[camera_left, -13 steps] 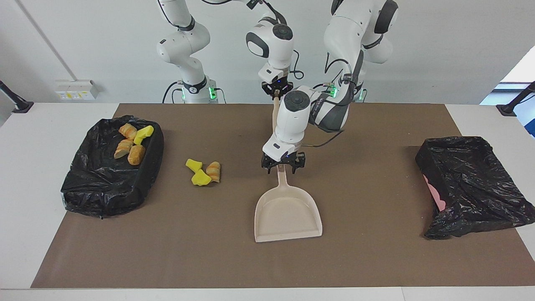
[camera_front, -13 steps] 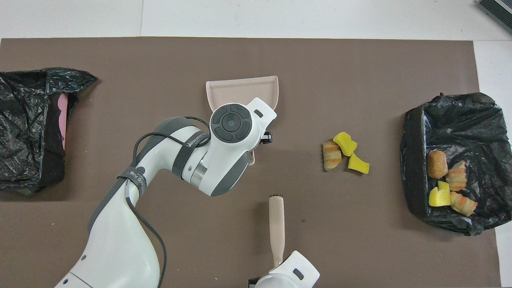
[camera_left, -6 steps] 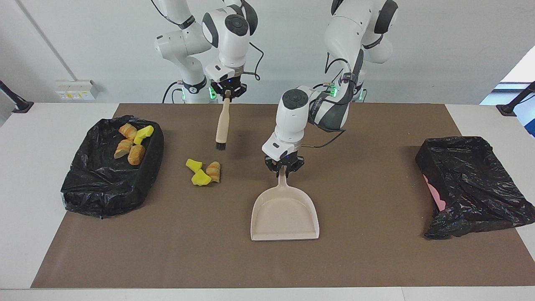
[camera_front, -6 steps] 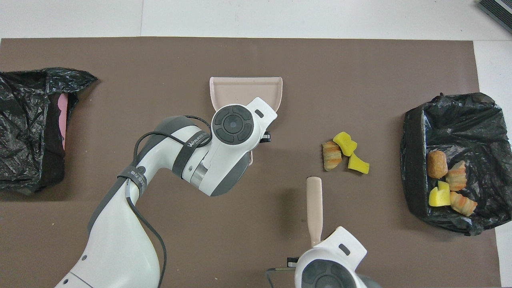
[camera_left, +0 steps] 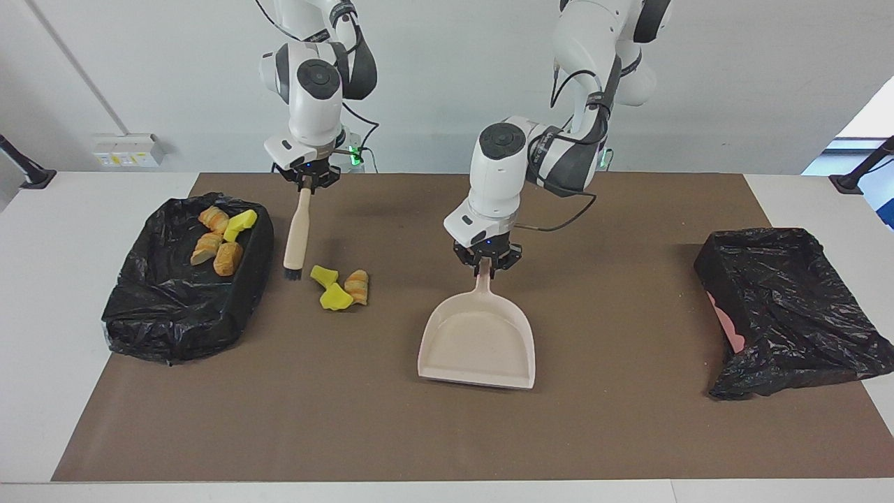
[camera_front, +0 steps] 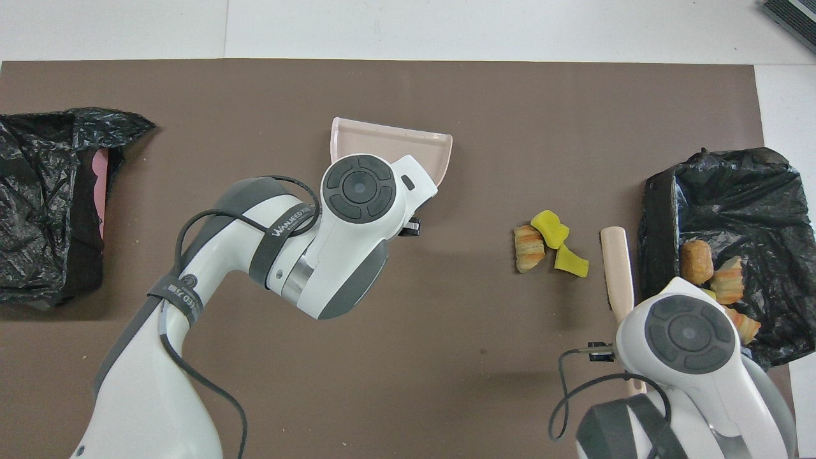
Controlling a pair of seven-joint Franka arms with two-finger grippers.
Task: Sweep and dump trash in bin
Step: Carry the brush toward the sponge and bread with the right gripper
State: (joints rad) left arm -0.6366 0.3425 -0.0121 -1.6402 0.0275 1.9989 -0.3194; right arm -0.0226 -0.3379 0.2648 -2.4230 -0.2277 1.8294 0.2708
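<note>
Over the last second the right claw [camera_left: 304, 183], clamped on the brush [camera_left: 296, 234], swung it in between the bin [camera_left: 183, 272] and three loose chunks [camera_left: 340, 286], while the left claw [camera_left: 487, 263] closed on the dustpan [camera_left: 478, 340] and tilted it, so sweeping can begin.

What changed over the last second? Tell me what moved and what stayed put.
The right gripper carried the brush from mid-table toward the right arm's end, beside the three loose chunks. The left gripper closed on the dustpan handle and tipped the pan slightly. The loose chunks, both black-lined bins and the binned chunks stayed put.
</note>
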